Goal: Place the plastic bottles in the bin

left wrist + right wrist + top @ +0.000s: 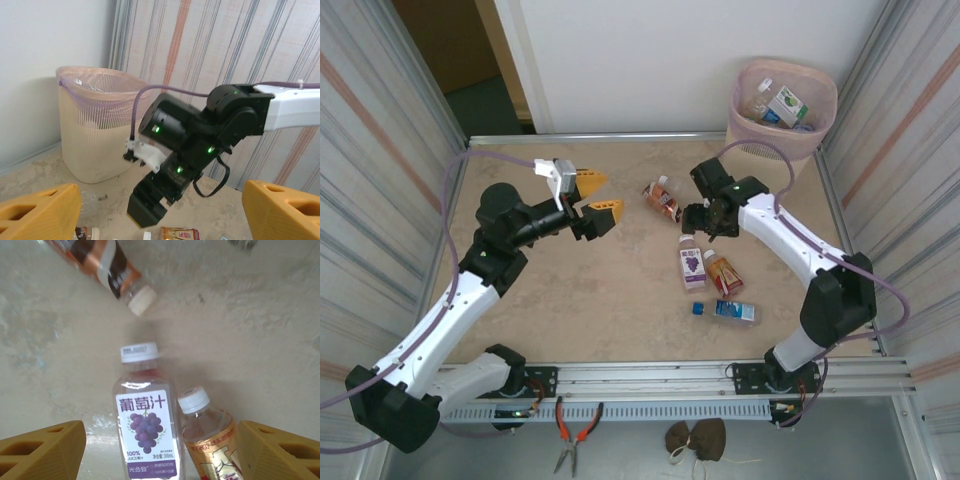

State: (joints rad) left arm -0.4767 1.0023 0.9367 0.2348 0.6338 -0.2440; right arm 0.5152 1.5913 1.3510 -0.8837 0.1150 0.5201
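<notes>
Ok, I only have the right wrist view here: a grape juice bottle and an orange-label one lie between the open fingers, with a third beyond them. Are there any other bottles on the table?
Observer: Yes, one more. A blue-label bottle lies on the near side of the grape bottle.
Operator: Where is the bin from there?
Observer: The bin stands in the far right corner, with some items already inside.
Operator: And the other arm?
Observer: The left gripper hangs open above the table, left of the bottles, holding nothing.
</notes>
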